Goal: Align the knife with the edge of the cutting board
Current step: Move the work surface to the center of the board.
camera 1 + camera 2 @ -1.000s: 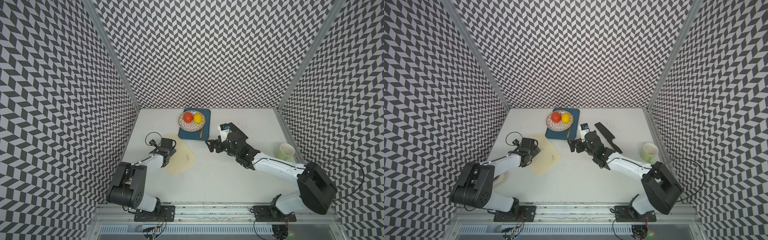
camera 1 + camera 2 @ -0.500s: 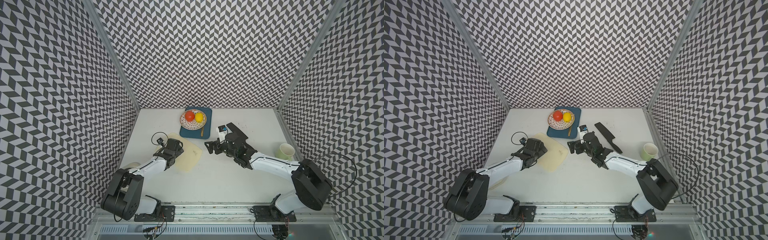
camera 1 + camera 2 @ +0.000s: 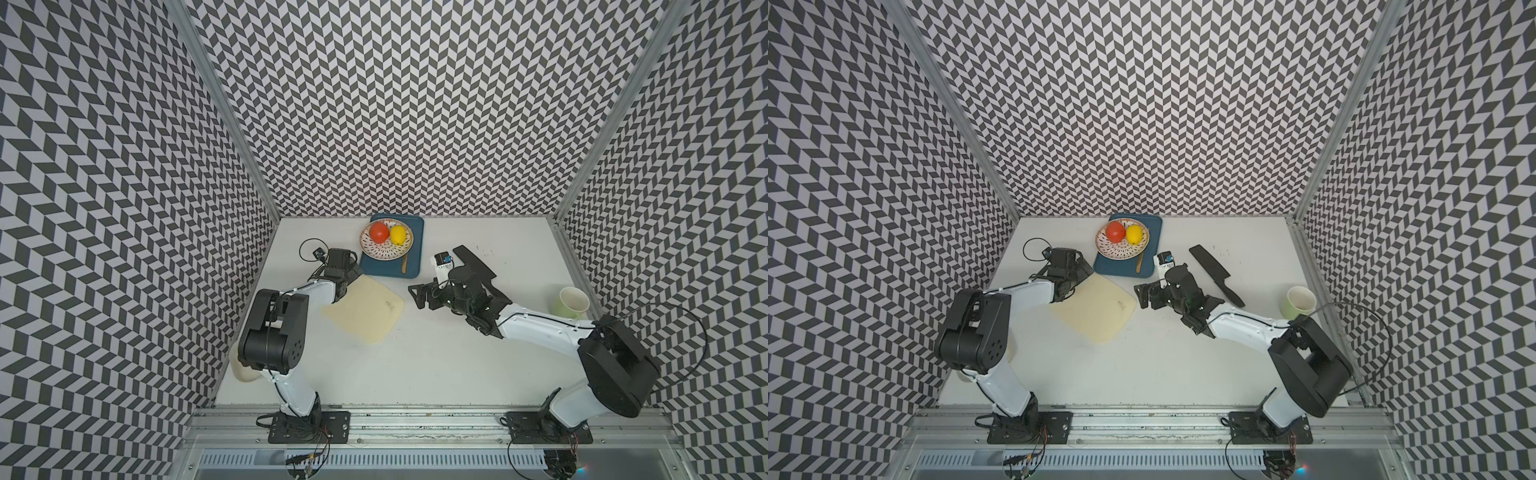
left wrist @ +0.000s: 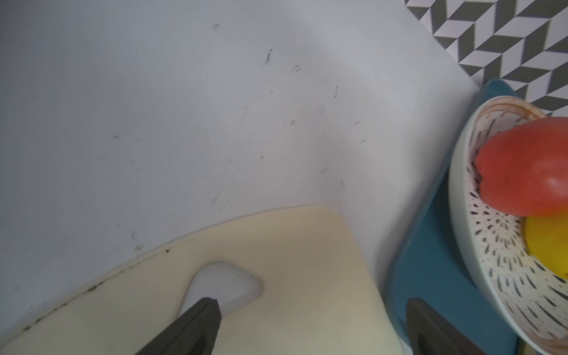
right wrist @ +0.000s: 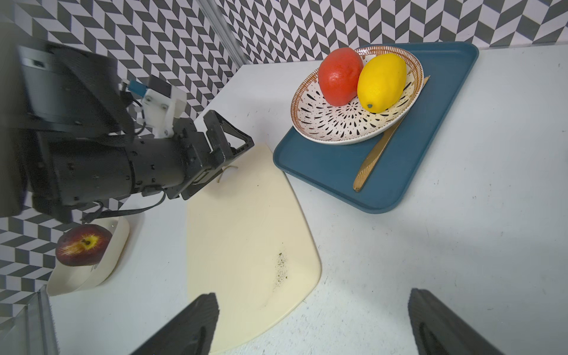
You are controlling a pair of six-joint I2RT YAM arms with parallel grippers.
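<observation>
Filling mid-frame, a scuffed white table (image 3: pixel 457 365) (chevron walls (image 3: pixel 395 104) around) bears board (image 3: pixel 365 309) and knife (image 3: pixel 1210 264); left gripper (image 4: pixel 312 302), right gripper (image 5: pixel 312 295) gape empty.

You'll find the knife (image 3: pixel 1214 270), an all-black cleaver, lying flat just behind the right gripper (image 3: pixel 1144 295), beside its wrist, with the handle end nearest that forearm. The cutting board (image 3: pixel 1096 307) is thin, cream and round-cornered. It lies flat and skewed, just ahead of that gripper's spread jaws. Its end with the triangular hole sits beneath the left gripper (image 4: pixel 310 307), with one finger (image 4: pixel 199 322) over the hole.
</observation>
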